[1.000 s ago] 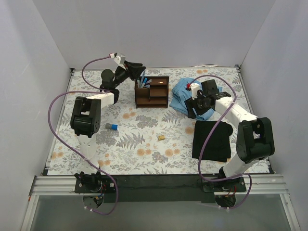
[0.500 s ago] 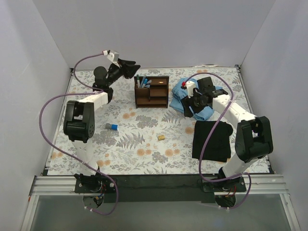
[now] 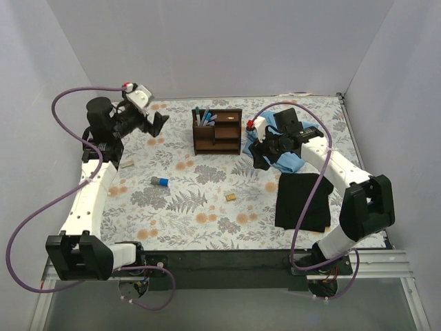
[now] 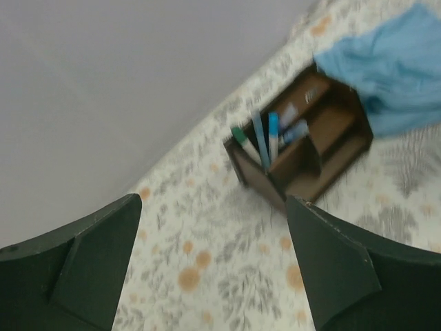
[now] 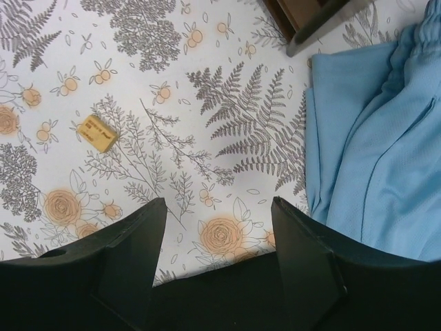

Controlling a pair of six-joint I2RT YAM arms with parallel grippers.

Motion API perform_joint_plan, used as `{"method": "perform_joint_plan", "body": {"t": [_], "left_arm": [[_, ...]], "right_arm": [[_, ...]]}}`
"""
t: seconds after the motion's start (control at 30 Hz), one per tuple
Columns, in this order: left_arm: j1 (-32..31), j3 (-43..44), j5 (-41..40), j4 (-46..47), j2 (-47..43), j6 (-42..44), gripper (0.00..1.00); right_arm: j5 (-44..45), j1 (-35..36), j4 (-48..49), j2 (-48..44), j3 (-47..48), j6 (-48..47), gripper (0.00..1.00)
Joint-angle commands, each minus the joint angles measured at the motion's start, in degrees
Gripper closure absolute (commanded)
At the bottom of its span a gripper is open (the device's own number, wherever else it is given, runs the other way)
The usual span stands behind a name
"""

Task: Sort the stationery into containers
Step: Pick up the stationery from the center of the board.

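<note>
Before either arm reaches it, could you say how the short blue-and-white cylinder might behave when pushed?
The cylinder lies on its side on the flat floral mat, so it would probably roll. It looks small, so likely light and easily knocked away.

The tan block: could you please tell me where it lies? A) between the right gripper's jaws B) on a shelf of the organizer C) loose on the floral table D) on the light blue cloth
C: the tan block lies alone on the floral table, apart from the wooden organizer and the light blue cloth.
</note>
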Motion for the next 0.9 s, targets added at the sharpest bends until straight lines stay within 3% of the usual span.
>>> {"method": "perform_joint_plan", "body": {"t": [0.0,0.13,0.3,0.43,0.53,0.67,0.87], "left_arm": [[0.5,0.8,-0.6,-43.4,0.0,38.1,0.14],[0.4,6.2,0.6,-60.2,4.8,52.5,0.14],[-5.0,4.3,-6.8,-62.9,8.7,61.9,0.14],[-12.9,1.6,-15.5,-61.7,12.6,62.7,0.13],[-15.5,1.5,-19.2,-63.0,16.4,64.4,0.19],[-15.7,3.2,-22.2,-63.5,23.3,64.8,0.26],[-15.8,8.4,-22.7,-66.7,27.7,66.7,0.27]], "right_arm": [[-2.6,0.8,-0.1,-3.8,-0.1,-2.5,0.29],[-2.9,0.7,-0.2,-3.9,-0.3,-3.1,0.29],[-4.1,0.7,0.1,-3.4,-0.4,-4.2,0.3],[-4.4,0.8,1.0,-3.3,-0.8,-3.8,0.3],[-4.6,0.8,1.2,-3.7,-0.7,-3.5,0.29],[-3.6,0.8,1.2,-4.2,-1.1,-3.6,0.3],[-3.3,0.7,1.6,-5.2,-2.9,-3.6,0.29]]}}
